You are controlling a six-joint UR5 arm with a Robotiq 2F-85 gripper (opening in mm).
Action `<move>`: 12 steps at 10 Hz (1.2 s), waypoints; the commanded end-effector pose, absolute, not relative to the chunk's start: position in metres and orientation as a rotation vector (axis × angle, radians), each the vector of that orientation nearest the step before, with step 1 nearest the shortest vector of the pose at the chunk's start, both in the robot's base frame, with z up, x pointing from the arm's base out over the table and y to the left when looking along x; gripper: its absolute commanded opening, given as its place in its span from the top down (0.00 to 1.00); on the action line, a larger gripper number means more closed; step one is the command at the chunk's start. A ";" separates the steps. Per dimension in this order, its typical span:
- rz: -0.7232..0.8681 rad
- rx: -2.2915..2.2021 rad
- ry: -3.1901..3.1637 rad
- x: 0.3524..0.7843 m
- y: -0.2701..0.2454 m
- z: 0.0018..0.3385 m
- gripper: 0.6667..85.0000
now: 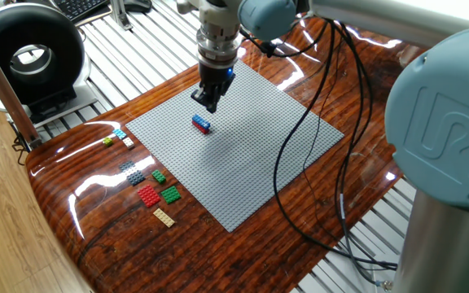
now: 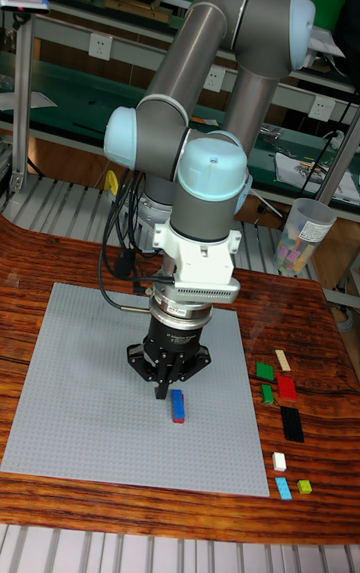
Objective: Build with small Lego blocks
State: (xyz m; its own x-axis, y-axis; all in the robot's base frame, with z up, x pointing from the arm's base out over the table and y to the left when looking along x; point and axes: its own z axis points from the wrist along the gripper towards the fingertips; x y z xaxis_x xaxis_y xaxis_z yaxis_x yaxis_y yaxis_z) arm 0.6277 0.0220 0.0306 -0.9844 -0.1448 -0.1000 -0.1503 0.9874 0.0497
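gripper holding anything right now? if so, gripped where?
Nothing is held. The gripper hangs above the grey baseplate with no brick between its fingertips; the blue-and-red brick stack sits on the baseplate beside it, untouched.

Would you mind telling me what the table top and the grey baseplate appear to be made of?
The table top looks like dark wood grain, or a wood-look laminate, under a glossy coat: it mirrors the lights in bright streaks. The grey baseplate looks like matte moulded plastic: even colour, a fine regular stud pattern, no glare.
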 end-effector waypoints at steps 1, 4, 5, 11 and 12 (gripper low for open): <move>0.101 -0.190 3.028 0.624 0.021 0.025 0.99; 0.083 -0.135 3.032 0.622 0.030 0.024 0.99; 0.057 -0.164 3.025 0.624 0.023 0.026 0.99; 0.071 -0.182 3.029 0.623 0.023 0.028 0.99; 0.076 -0.170 3.030 0.623 0.024 0.027 0.99</move>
State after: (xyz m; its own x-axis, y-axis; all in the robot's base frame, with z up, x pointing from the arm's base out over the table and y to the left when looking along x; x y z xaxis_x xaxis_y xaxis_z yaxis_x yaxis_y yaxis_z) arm 0.6228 0.0227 0.0265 -0.9860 -0.1293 -0.1057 -0.1339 0.9903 0.0381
